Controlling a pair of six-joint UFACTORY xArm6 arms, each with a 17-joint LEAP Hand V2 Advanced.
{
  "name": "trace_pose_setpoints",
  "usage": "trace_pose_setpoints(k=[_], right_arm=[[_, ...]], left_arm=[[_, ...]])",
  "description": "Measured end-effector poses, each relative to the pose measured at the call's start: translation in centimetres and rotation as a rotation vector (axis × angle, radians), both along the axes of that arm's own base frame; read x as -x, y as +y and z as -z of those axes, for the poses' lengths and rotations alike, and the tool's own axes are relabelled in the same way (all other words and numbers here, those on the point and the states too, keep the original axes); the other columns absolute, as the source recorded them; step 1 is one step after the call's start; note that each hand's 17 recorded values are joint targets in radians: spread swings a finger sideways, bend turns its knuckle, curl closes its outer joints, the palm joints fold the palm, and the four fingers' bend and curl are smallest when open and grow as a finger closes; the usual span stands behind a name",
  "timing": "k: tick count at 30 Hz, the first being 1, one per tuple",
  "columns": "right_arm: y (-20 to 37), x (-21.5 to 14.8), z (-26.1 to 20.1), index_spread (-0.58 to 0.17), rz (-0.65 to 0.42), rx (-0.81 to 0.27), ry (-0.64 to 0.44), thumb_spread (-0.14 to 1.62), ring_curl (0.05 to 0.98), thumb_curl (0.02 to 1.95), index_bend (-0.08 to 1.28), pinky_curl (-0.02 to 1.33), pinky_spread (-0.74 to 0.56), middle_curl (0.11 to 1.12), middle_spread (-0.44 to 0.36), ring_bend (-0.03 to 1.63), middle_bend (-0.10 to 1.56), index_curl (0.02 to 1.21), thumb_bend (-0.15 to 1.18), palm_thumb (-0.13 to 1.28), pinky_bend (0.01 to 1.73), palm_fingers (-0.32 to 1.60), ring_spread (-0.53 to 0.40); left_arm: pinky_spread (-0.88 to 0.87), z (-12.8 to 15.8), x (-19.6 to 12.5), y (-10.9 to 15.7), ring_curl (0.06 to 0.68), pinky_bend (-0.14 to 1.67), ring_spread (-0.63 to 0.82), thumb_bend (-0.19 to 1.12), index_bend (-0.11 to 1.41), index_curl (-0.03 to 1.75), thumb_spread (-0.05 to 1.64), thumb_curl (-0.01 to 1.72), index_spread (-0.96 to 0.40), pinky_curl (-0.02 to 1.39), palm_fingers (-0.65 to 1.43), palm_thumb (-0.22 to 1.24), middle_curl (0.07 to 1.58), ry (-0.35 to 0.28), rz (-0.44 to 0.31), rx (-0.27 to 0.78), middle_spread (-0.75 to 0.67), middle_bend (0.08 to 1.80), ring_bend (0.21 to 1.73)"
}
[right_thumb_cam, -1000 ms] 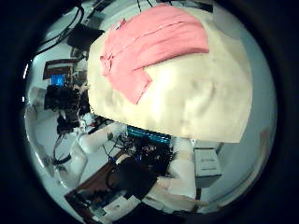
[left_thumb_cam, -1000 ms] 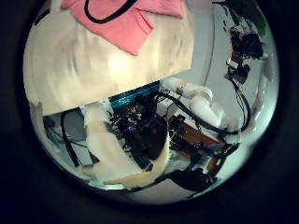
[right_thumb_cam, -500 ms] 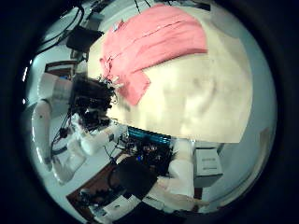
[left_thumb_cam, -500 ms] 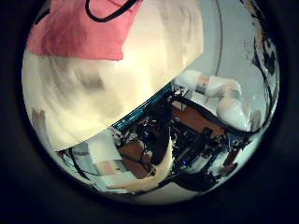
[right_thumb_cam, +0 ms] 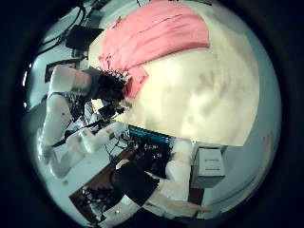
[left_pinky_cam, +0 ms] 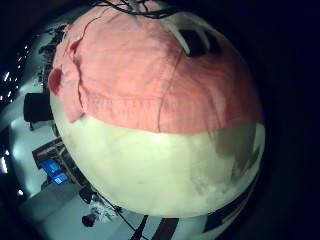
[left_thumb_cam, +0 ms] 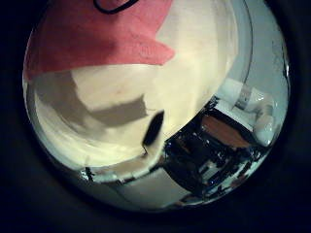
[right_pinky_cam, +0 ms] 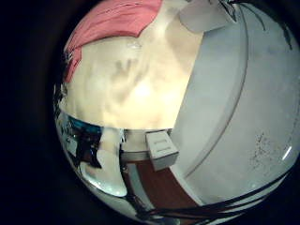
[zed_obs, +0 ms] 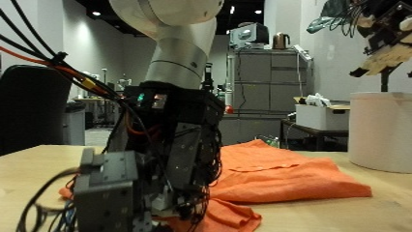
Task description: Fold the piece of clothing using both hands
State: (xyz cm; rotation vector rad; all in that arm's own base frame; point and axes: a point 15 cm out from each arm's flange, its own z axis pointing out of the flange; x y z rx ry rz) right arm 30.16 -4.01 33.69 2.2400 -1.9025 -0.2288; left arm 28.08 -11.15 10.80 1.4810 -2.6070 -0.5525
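Note:
The right thumb side palm view shows the left hand point(right_thumb_cam: 106, 85) at the edge of the garment point(right_thumb_cam: 157, 33). The garment point(left_pinky_cam: 150, 80) fills much of the left little finger side palm view, and a dark fingertip point(left_thumb_cam: 154, 131) hangs over bare table in the left thumb side palm view.
A grey cabinet point(zed_obs: 264, 82) stands behind it. A pale box point(right_pinky_cam: 164, 148) stands by the table's edge point(right_pinky_cam: 183, 103).
My left hand has come in from beside the table to the garment's edge and sunk closer to it. The right hand's views have hardly shifted.

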Motion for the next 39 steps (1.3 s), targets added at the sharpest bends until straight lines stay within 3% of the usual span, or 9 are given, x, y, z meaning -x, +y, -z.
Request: trace_pose_setpoints(k=[3,5,9,15,20,25,32,39], right_arm=[[-0.1,-0.2,0.2,-0.236,0.002,-0.001,0.006,1.07,0.218,0.24,0.16,0.31,0.32,0.33,0.041,0.21,0.2,0.32,-0.02,0.15,0.19,0.19,0.186],[0.0,-0.3,0.2,-0.232,0.001,-0.002,0.008,1.07,0.222,0.24,0.16,0.31,0.32,0.33,0.051,0.21,0.2,0.32,-0.02,0.15,0.2,0.18,0.188],[0.2,-0.4,0.6,-0.231,-0.003,-0.004,0.016,1.07,0.226,0.24,0.16,0.31,0.32,0.33,0.058,0.2,0.2,0.31,-0.02,0.15,0.2,0.17,0.184],[0.5,-0.5,1.1,-0.237,-0.005,-0.003,0.028,1.07,0.23,0.24,0.16,0.32,0.32,0.31,0.111,0.22,0.19,0.3,-0.02,0.15,0.21,0.15,0.179],[0.6,-0.3,1.7,-0.248,-0.011,-0.005,0.047,1.07,0.245,0.25,0.18,0.32,0.3,0.29,0.126,0.27,0.17,0.3,-0.02,0.16,0.24,0.2,0.171],[1.8,-0.7,2.4,-0.263,-0.063,0.001,0.044,1.08,0.269,0.26,0.17,0.33,0.24,0.29,0.087,0.35,0.19,0.3,0.0,0.25,0.26,0.27,0.099],[4.6,1.8,7.5,-0.265,-0.191,-0.001,0.155,1.06,0.273,0.28,0.16,0.32,0.17,0.32,0.053,0.36,0.22,0.29,-0.01,0.37,0.25,0.29,0.057],[6.6,1.6,12.5,-0.27,-0.265,0.003,0.131,1.02,0.273,0.29,0.17,0.31,0.14,0.33,0.023,0.38,0.24,0.29,-0.02,0.44,0.22,0.32,0.027]], left_arm=[[-0.11,-0.5,-0.3,0.4,0.24,0.49,-0.04,-0.01,0.14,0.23,0.89,0.33,0.01,0.33,0.84,0.25,0.47,0.01,0.002,-0.024,-0.11,0.66,0.67],[-0.29,-1.0,-0.4,0.8,0.298,0.61,-0.22,0.0,0.15,0.23,0.92,0.34,-0.08,0.37,1.1,0.32,0.51,0.028,-0.011,-0.042,-0.22,0.76,0.83],[-0.5,-1.5,-0.9,1.8,0.413,0.83,-0.39,0.02,0.31,0.29,1.0,0.35,-0.24,0.47,1.29,0.45,0.62,0.031,-0.052,-0.039,-0.34,0.87,1.04],[-0.6,-3.0,-0.5,3.3,0.489,1.03,-0.43,0.07,0.59,0.43,1.09,0.38,-0.43,0.56,1.26,0.66,0.71,0.07,-0.084,-0.008,-0.42,1.02,1.19],[-0.62,-5.0,0.1,4.6,0.523,1.12,-0.43,0.04,0.71,0.54,1.11,0.41,-0.51,0.59,1.18,0.71,0.76,0.119,-0.099,0.003,-0.45,1.1,1.26],[-0.62,-7.1,-0.1,5.3,0.539,1.17,-0.42,0.0,0.74,0.62,1.11,0.44,-0.56,0.61,1.14,0.74,0.79,0.114,-0.12,0.04,-0.45,1.14,1.3],[-0.61,-9.1,-0.4,5.5,0.545,1.2,-0.41,-0.02,0.71,0.73,1.12,0.46,-0.6,0.62,1.11,0.75,0.8,0.098,-0.135,0.066,-0.45,1.17,1.33],[-0.6,-10.6,-0.7,5.4,0.543,1.21,-0.41,-0.02,0.66,0.84,1.12,0.48,-0.63,0.62,1.11,0.74,0.8,0.095,-0.139,0.073,-0.44,1.18,1.34]])
